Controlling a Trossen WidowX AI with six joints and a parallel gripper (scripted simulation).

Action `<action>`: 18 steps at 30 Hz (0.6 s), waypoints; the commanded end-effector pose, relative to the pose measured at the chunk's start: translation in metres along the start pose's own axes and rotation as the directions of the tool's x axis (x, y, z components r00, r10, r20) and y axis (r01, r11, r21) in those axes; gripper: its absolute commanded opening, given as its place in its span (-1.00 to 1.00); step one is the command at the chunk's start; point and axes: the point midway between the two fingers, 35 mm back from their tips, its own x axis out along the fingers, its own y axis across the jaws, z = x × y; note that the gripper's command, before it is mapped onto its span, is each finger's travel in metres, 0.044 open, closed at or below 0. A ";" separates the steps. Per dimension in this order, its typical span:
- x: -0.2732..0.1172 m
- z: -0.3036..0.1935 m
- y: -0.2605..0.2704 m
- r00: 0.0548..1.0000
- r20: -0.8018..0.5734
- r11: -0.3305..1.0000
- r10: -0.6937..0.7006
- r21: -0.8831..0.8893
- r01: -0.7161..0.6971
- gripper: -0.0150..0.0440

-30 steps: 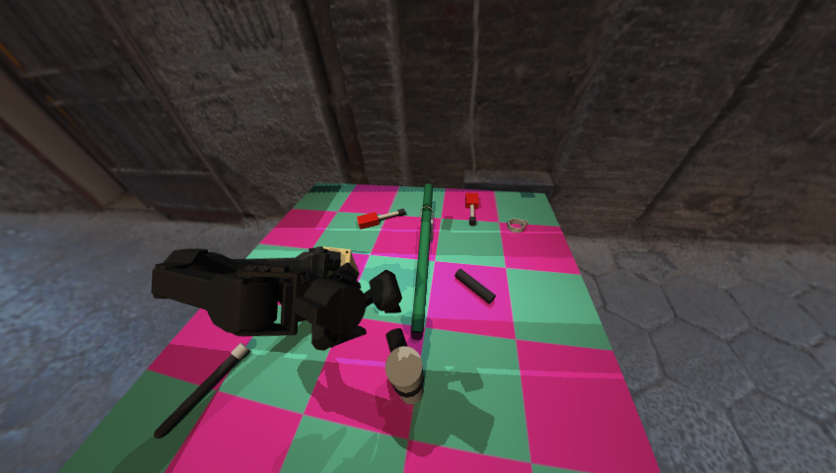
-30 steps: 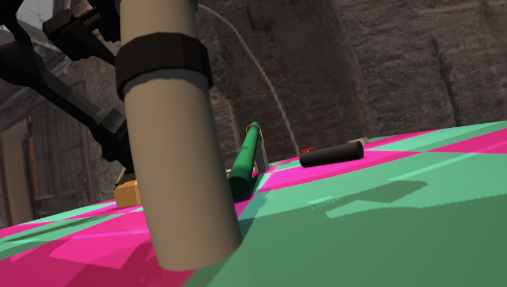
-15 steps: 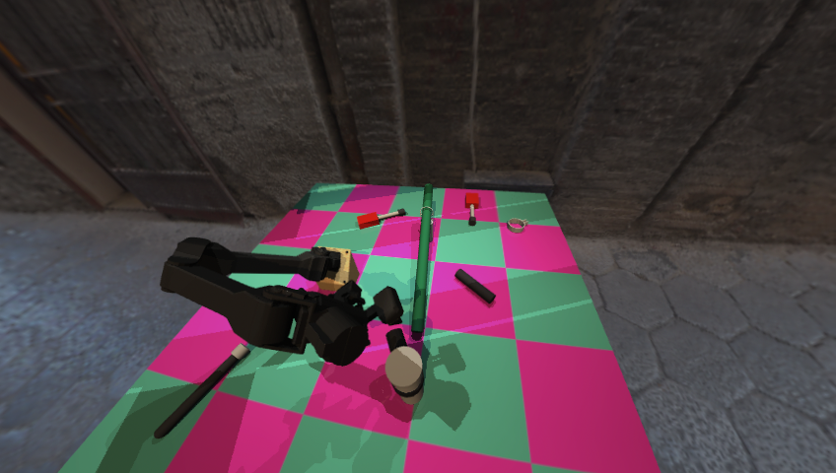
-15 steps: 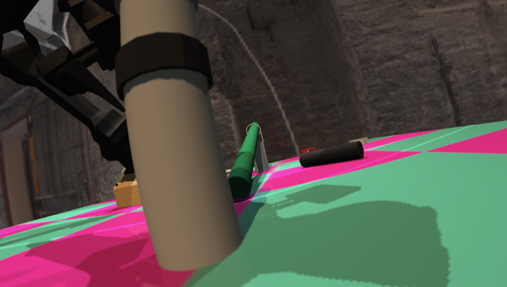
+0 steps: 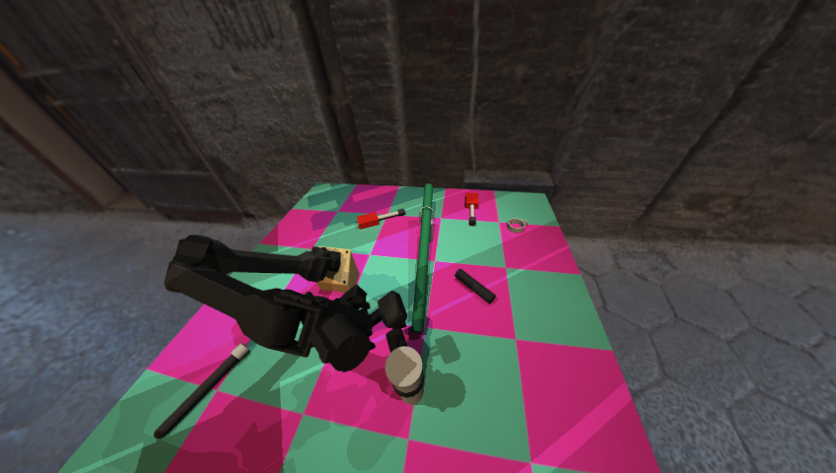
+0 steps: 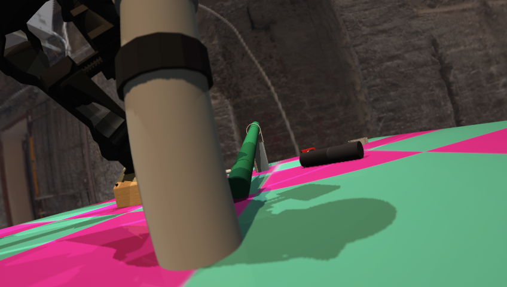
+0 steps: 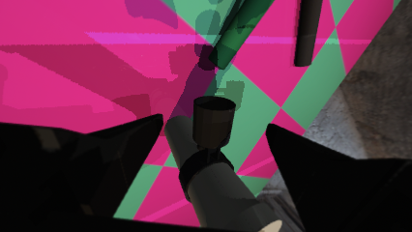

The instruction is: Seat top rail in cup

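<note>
The green rail (image 5: pixel 422 263) (image 6: pixel 244 161) (image 7: pixel 237 34) slopes down from the wire loop cap at the far end of the table. Its cut end rests low near the big tan post (image 5: pixel 403 368) (image 6: pixel 177 159) (image 7: pixel 220 195). A black brace band (image 5: pixel 409 387) (image 6: pixel 161 60) (image 7: pixel 200 166) sits high on the post. In the wrist view the dark rail-end cup (image 7: pixel 214 121) (image 5: pixel 396 338) hangs on the band with its mouth facing the rail's end, a gap apart. My gripper (image 7: pixel 214 123) (image 5: pixel 377 310) is open and empty. It hovers over the post top and cup, with one finger on each side.
A short black cylinder (image 5: pixel 475 285) (image 6: pixel 330 154) (image 7: pixel 307 31) lies right of the rail. Two red-handled tools (image 5: pixel 375 219) (image 5: pixel 471 205) and a metal ring (image 5: pixel 518 222) lie at the back. A wooden block (image 5: pixel 340 270) (image 6: pixel 126 194) sits under the arm. A long black rod (image 5: pixel 199 392) lies front left.
</note>
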 end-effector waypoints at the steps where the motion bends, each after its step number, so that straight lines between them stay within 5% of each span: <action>1: 0.009 0.001 -0.001 1.000 0.011 1.000 0.002 -0.007 -0.002 1.00; 18: 0.037 0.002 0.000 1.000 0.010 1.000 0.002 -0.008 -0.002 1.00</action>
